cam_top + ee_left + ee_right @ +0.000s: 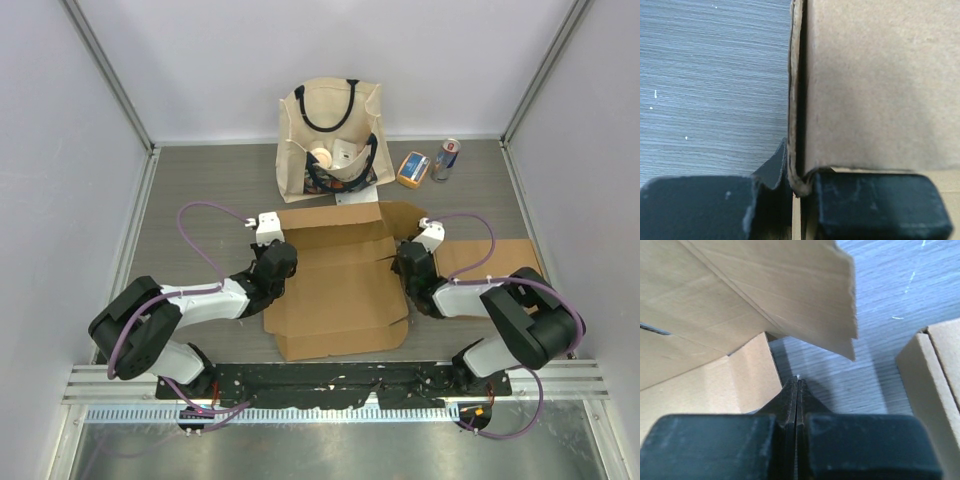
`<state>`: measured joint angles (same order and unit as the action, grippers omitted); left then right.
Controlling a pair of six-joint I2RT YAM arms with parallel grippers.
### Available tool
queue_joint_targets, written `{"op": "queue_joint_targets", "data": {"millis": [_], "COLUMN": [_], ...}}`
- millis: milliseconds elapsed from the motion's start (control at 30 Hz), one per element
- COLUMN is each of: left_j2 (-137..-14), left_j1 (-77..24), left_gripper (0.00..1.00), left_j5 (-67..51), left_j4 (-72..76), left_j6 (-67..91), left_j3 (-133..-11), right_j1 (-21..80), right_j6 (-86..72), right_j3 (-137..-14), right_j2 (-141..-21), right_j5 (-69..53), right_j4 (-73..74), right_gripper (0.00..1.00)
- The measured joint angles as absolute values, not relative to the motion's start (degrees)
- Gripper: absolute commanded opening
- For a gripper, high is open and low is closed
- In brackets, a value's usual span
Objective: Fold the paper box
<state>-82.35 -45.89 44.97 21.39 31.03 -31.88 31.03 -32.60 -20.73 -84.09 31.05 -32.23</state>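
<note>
The brown paper box [340, 285] lies opened out in the middle of the table, with its side walls partly raised. My left gripper [276, 262] is at the box's left edge. In the left wrist view it [799, 187] is shut on the doubled-over left wall [797, 125] of the box. My right gripper [410, 262] is at the box's right edge. In the right wrist view it [798, 390] is shut with nothing between the fingers, on the table just beside the box wall [747, 375] and under a raised flap [770, 290].
A cream tote bag [330, 135] with items inside stands behind the box. An orange packet [413, 168] and a can [446, 158] sit at the back right. A second, closed cardboard box [500, 258] lies right of my right arm, and it also shows in the right wrist view [935, 375].
</note>
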Motion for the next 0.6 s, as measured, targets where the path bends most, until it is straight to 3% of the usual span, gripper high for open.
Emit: {"op": "queue_joint_targets", "data": {"millis": [600], "left_j2": [-82.3], "left_j1": [-45.9], "left_gripper": [0.0], "left_j5": [44.9], "left_j4": [21.4], "left_j6": [31.0], "left_j3": [-31.9], "right_j1": [33.7], "right_j6": [-31.3], "right_j3": [-23.3], "right_j2": [-87.0], "right_j5": [22.6], "right_j4": [-39.0], "right_gripper": [0.01]}}
